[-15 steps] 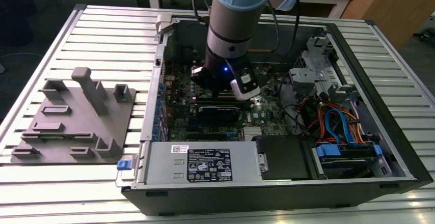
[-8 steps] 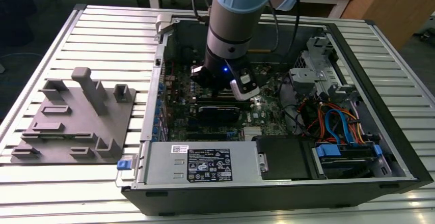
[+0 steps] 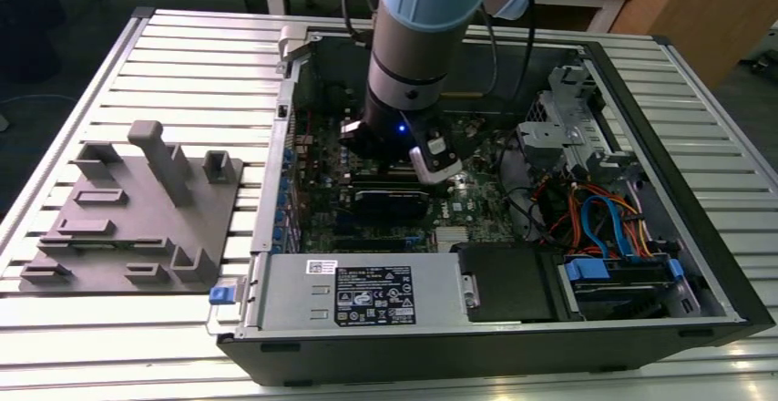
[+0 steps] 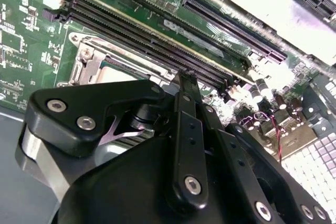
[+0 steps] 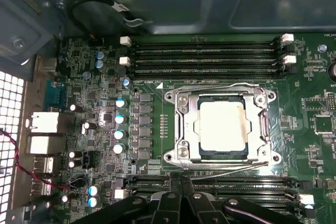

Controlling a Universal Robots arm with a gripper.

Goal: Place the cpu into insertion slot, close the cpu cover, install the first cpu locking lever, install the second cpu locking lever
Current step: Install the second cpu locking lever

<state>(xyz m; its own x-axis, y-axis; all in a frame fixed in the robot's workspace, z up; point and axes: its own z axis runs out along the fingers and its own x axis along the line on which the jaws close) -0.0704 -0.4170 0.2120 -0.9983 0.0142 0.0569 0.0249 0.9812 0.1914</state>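
Note:
The cpu (image 5: 221, 127), a square chip with a dull silver top, lies flat in the insertion slot (image 5: 171, 129) on the green board. Around it the silvery cpu cover (image 5: 220, 158) lies down flat, the chip's top showing through its opening. A thin wire lever (image 5: 215, 87) runs along one side of the socket, and another lever (image 5: 226, 167) along the opposite side. My gripper (image 5: 181, 178) hangs just off the socket's edge, over the long black memory slots, with its fingers together and nothing between them. Part of the socket (image 4: 92, 61) shows beyond the gripper (image 4: 186, 77). The arm and gripper (image 3: 433, 166) reach down into the open case.
Long black memory slots (image 5: 205, 56) flank the socket on two sides. Capacitors (image 5: 119, 119) and rear ports (image 5: 44, 124) stand near it. The case (image 3: 680, 264) holds a drive cage, coloured cables (image 3: 602, 219) and a power supply (image 3: 364, 296). A grey fixture (image 3: 134, 214) lies at the exterior view's left.

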